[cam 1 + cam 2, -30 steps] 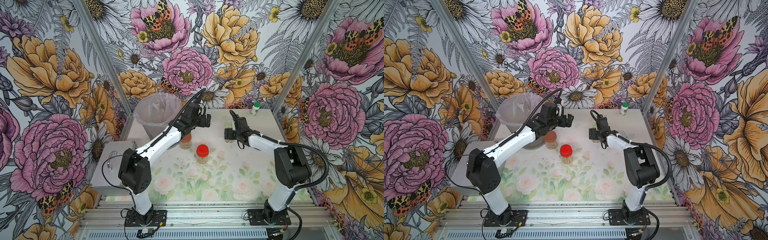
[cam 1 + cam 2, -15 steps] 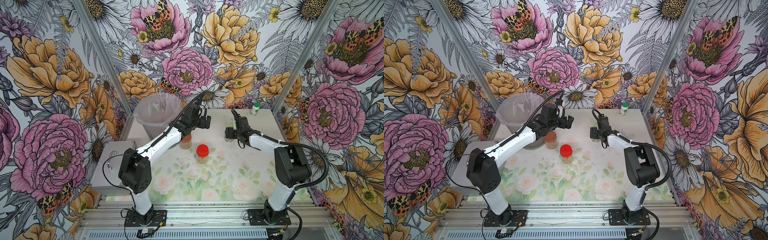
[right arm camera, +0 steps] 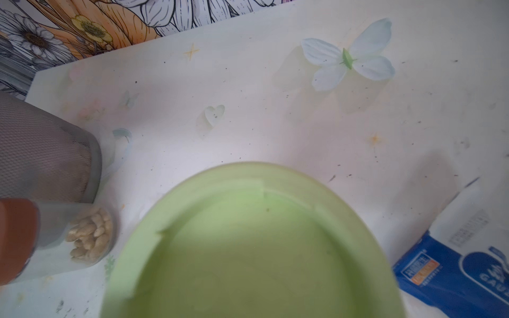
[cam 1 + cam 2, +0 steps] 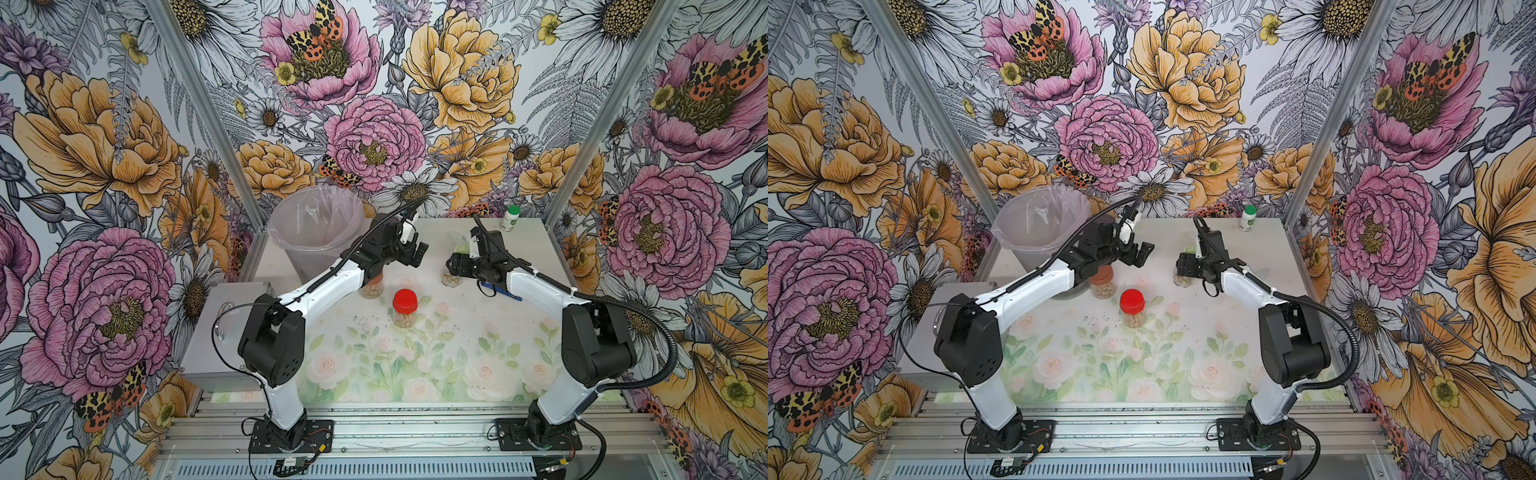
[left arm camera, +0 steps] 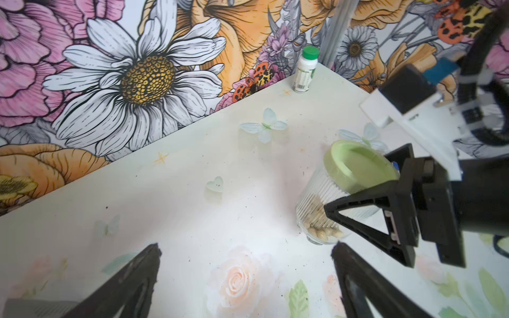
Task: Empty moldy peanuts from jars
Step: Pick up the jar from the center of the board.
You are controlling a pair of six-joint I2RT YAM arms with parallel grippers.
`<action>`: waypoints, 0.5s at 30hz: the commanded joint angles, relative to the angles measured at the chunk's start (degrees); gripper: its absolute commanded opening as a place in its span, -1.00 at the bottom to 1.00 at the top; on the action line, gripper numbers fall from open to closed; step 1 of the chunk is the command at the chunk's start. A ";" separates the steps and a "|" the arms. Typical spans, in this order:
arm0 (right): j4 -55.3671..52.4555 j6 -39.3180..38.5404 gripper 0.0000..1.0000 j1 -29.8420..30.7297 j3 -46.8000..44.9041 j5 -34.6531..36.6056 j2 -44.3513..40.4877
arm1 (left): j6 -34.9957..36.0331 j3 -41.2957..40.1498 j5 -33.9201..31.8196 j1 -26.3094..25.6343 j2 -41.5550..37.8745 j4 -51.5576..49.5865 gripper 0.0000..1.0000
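My right gripper (image 4: 458, 259) is shut on the ribbed clear jar, holding it tilted with its light green lid on. The lid's recessed top fills the right wrist view (image 3: 253, 247). That jar has moldy peanuts (image 5: 325, 234) at its bottom. My left gripper (image 4: 417, 253) hangs open above the table, with nothing between its fingers (image 5: 148, 264). A brown-lidded jar (image 4: 1102, 282) with peanuts (image 3: 91, 236) sits half under my left arm. The red-lidded jar (image 4: 404, 307) stands upright in the middle.
A large clear lined bucket (image 4: 318, 232) stands at the back left. A white bottle with a green cap (image 4: 510, 218) is at the back right corner. A blue and white packet (image 3: 468, 261) lies under my right arm. A grey box (image 4: 224, 328) sits beyond the table's left edge.
My right gripper's jaws have drawn in slightly around the green-lidded jar. Both arms have shifted only a little.
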 commanded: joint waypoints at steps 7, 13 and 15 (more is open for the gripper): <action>2.27 5.70 -0.07 -1.56 3.48 -8.01 -8.91 | 9.04 1.37 15.24 1.24 -2.21 -1.03 0.98; 2.06 10.12 -0.06 -2.05 5.98 -15.10 -9.94 | 11.29 -2.97 19.29 0.52 -3.82 4.77 0.98; 2.19 11.12 -0.06 -2.02 6.29 -16.69 -10.48 | 13.57 -5.15 18.25 -0.42 -4.72 7.34 0.98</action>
